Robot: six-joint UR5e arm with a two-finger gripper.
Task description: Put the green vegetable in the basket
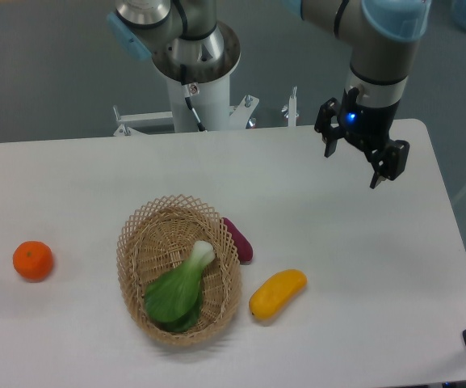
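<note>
The green vegetable [178, 289], with dark leaves and a pale stem, lies inside the woven wicker basket [132, 242] at the table's front centre. My gripper [355, 166] hangs high over the back right of the table, far from the basket. Its fingers [386, 162] are spread apart with nothing between them.
A dark purple vegetable [239, 240] rests against the basket's right side. A yellow fruit [277, 293] lies to the basket's right. An orange [33, 260] sits at the left. The arm's base column [194, 77] stands behind the table's back edge.
</note>
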